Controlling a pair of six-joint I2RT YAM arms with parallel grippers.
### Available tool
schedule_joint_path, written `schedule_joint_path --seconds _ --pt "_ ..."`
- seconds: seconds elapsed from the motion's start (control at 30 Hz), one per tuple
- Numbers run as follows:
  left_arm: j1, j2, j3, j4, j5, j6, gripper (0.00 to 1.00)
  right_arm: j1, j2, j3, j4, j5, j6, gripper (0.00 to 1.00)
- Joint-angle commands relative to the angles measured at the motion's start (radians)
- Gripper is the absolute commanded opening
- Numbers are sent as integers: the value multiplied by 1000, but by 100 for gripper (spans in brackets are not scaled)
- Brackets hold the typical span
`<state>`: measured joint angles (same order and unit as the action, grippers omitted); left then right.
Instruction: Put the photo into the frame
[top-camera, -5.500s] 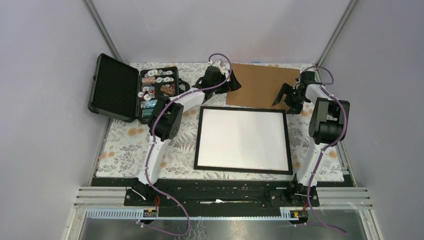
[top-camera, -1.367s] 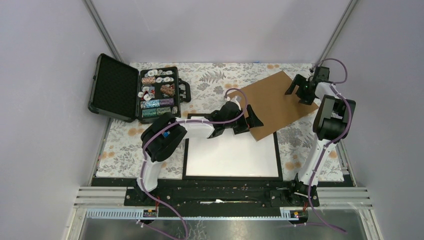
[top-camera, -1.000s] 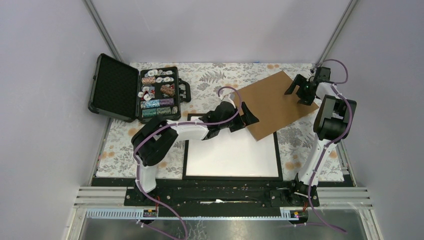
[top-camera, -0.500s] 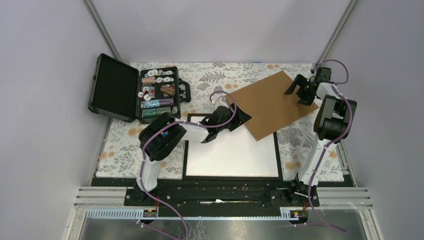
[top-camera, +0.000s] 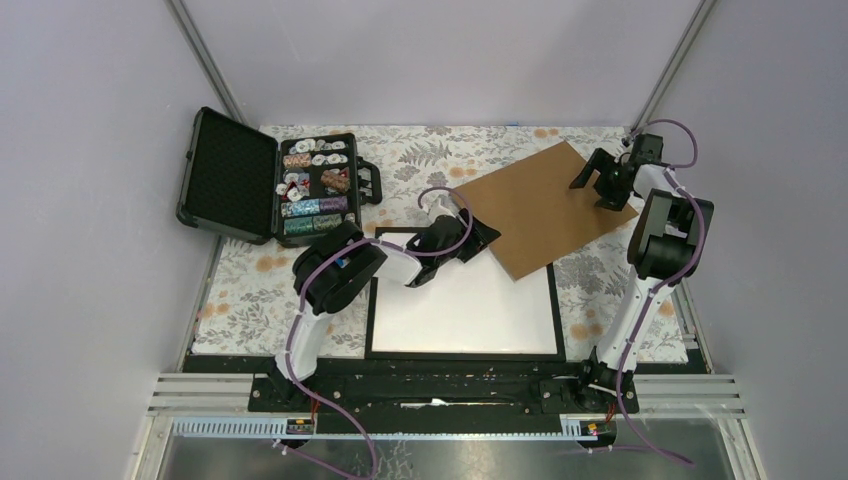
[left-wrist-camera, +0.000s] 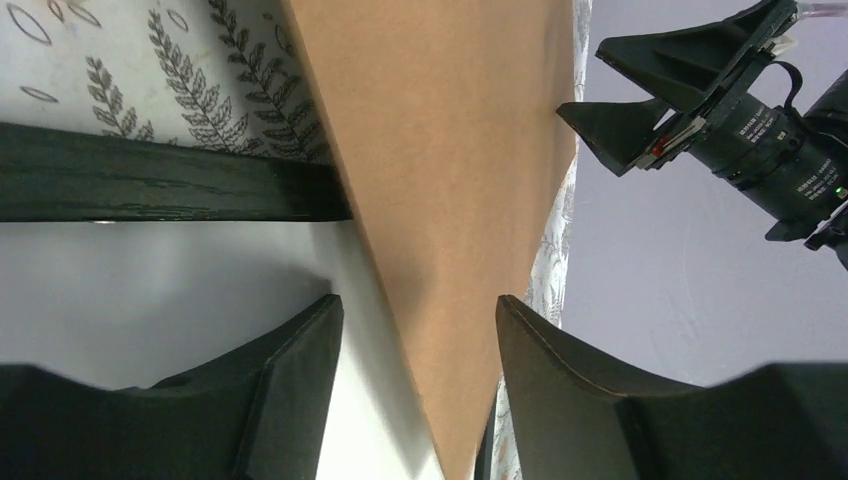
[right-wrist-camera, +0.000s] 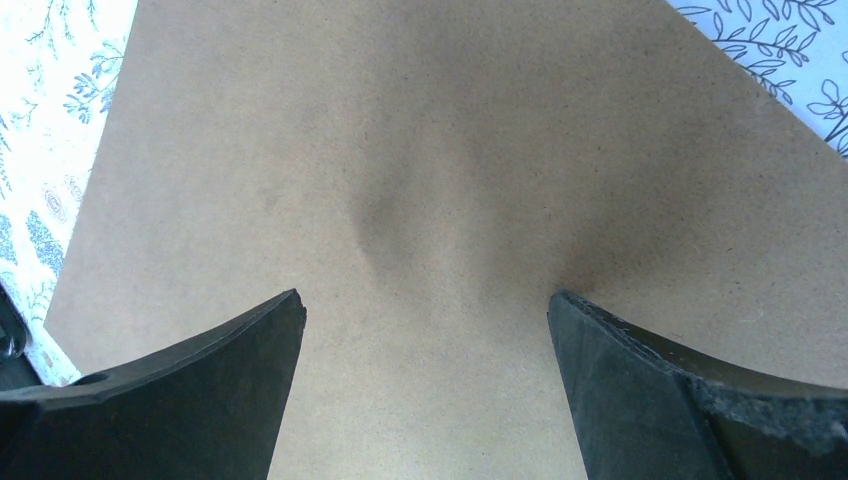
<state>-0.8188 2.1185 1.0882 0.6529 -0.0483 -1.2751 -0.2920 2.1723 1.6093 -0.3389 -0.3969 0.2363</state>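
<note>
The frame (top-camera: 368, 312) lies flat mid-table, thin black moulding (left-wrist-camera: 150, 186) around a plain white panel (top-camera: 460, 305). A brown backing board (top-camera: 540, 200) lies skewed, its near corner over the frame's far right corner. My left gripper (top-camera: 478, 232) is low at the middle of the board's left edge, open, with that edge between its jaws (left-wrist-camera: 418, 305). My right gripper (top-camera: 600, 182) hovers open over the board's far right part (right-wrist-camera: 420, 150), nothing between its fingers (right-wrist-camera: 425, 300). The photo is not in view.
An open black case (top-camera: 228, 172) with rows of poker chips (top-camera: 318, 185) sits at the far left. A floral cloth (top-camera: 250, 290) covers the table. Lilac walls (top-camera: 440, 50) close in behind and at both sides.
My left gripper has moved to the middle of the board's left edge, and its jaws have narrowed. Board, frame and right arm have stayed put over the last second.
</note>
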Motion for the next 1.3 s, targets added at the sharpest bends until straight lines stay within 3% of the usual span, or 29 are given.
schedule_joint_path --seconds 0.0,0.23,0.33,0.53,0.63,0.7,0.73,0.93,1.07,1.27 --pt "-20 33 49 97 -13 -33 61 11 69 -29 -115 -11 8 100" --pt "-31 24 42 103 -37 -17 60 11 71 -27 -115 -15 7 100" --pt "-24 74 93 129 8 -41 46 11 67 -32 -117 -5 -1 100" --pt "-10 90 141 108 29 -25 33 10 57 -35 -123 8 -14 100" --pt "9 101 158 108 72 -17 15 10 35 -42 -131 4 -32 100" --pt "36 110 197 96 180 -5 0 10 -10 -57 -156 26 -58 100" --pt "57 110 223 81 242 6 0 10 -45 -67 -163 45 -64 100" --pt "137 -37 192 -114 578 113 0 12 -346 -166 -127 -9 -35 100" --pt "188 -240 108 -387 737 268 0 60 -479 -205 -97 -32 7 100" --pt "302 -500 -78 -790 795 505 0 164 -571 -242 -162 -33 9 100"
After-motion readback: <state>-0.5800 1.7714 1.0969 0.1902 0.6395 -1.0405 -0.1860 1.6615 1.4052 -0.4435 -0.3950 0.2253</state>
